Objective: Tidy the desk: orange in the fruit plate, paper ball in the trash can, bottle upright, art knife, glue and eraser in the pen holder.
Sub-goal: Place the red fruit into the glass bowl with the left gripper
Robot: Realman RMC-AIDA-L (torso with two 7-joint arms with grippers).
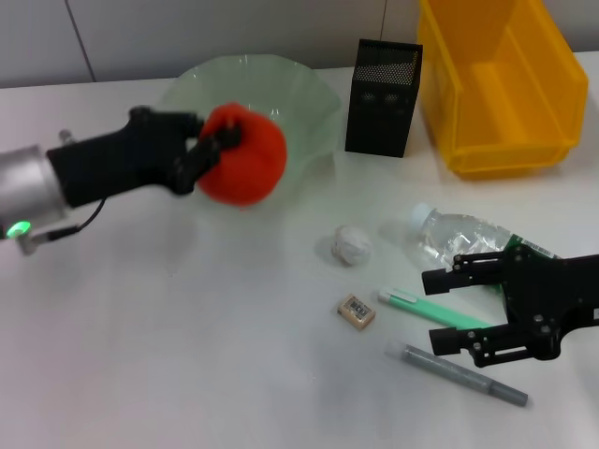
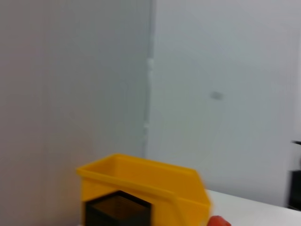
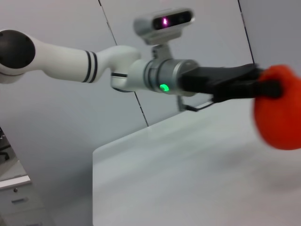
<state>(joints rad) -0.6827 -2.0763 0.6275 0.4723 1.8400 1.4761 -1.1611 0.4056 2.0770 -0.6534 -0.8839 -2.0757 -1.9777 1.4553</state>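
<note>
I am seeing the left gripper (image 1: 213,150) pinching the orange (image 1: 245,155) up in the air — just at the near edge of the fruit plate (image 1: 309,103). The bottle (image 1: 459,238) is lying flat on the table (image 1: 187,346), and the right gripper (image 1: 445,309) is hanging beside it — fingers spread.

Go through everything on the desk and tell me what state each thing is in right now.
Orange: held in the left gripper, above the fruit plate.
Fruit plate: nothing visible in it.
Bottle: lying on its side.
Paper ball: on the desk.
Eraser: lying flat on the desk.
Pen holder: upright.
Trash can: looks empty.
Right gripper: open, beside the bottle.
</note>
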